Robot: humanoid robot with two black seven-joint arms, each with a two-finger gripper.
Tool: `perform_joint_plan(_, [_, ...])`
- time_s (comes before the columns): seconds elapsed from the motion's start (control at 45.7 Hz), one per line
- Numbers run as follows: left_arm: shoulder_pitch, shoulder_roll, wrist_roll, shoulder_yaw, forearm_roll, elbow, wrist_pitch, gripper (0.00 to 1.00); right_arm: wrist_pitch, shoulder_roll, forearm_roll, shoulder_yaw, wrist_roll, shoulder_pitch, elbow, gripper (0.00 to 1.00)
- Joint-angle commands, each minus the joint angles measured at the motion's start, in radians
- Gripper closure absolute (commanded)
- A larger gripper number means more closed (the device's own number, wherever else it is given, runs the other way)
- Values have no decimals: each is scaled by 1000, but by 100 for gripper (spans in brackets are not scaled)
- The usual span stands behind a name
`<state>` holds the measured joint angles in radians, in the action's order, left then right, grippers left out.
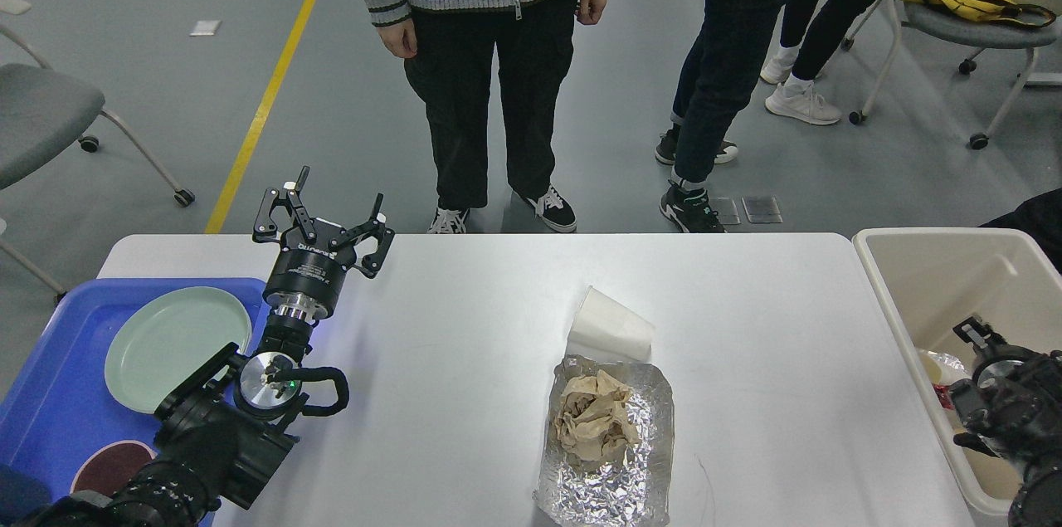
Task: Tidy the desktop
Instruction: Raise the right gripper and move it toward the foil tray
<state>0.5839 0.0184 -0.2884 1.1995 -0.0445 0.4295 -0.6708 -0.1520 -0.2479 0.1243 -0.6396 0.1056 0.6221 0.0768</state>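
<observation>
rubbish remains on your table (465, 328): foil tray (606, 461), paper cup (611, 328). left tool (323, 216) hovers open, empty; right tool (979, 340), over the bin (929, 261), grip unclear.

A single head view looks forward and steeply down from above the near edge of the white bench (465, 328), close enough that its near corners are cut off. It faces outward across the grey floor (166, 95), showing bystanders only from the chest down; the right edge is probably partly cropped.
</observation>
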Motion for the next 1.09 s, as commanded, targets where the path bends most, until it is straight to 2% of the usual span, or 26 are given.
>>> perform_joint_plan(0.0, [-1,0,0,0,0,0,-1,4,14,7,-3,-3,-1,67,-6,0])
perform_joint_plan(0.088, [1,0,0,0,0,0,-1,4,55,-4,-15,-20,-6,166,-60,0])
perform_joint_plan(0.175, [1,0,0,0,0,0,-1,4,149,-63,-51,-124,-18,299,-202,0])
perform_joint_plan(0.219, [-1,0,0,0,0,0,-1,4,189,-114,-61,-173,-46,396,-308,0])
perform_joint_plan(0.285, [1,0,0,0,0,0,0,4,239,-178,-71,-232,-101,559,-524,0])
perform_joint_plan(0.328, [1,0,0,0,0,0,-1,4,267,-223,-87,-249,-116,678,-683,0])
perform_joint_plan(0.46, [1,0,0,0,0,0,-1,4,337,-321,-225,-270,-118,1013,-1151,0])
perform_joint_plan(0.569, [1,0,0,0,0,0,-1,4,410,-379,-365,-270,-113,1186,-1492,0])
perform_joint_plan(0.657, [-1,0,0,0,0,0,-1,4,434,-389,-396,-275,-113,1294,-1705,0])
perform_joint_plan(0.745, [-1,0,0,0,0,0,-1,4,494,-387,-394,-305,-113,1381,-1792,0])
perform_joint_plan(0.876, [-1,0,0,0,0,0,-1,4,588,-389,-394,-344,-112,1412,-1801,0])
perform_joint_plan(0.985, [-1,0,0,0,0,0,0,4,563,-383,-396,-377,-100,1343,-1780,0])
perform_joint_plan(1.073, [1,0,0,0,0,0,-1,4,467,-390,-388,-370,-98,1243,-1744,0])
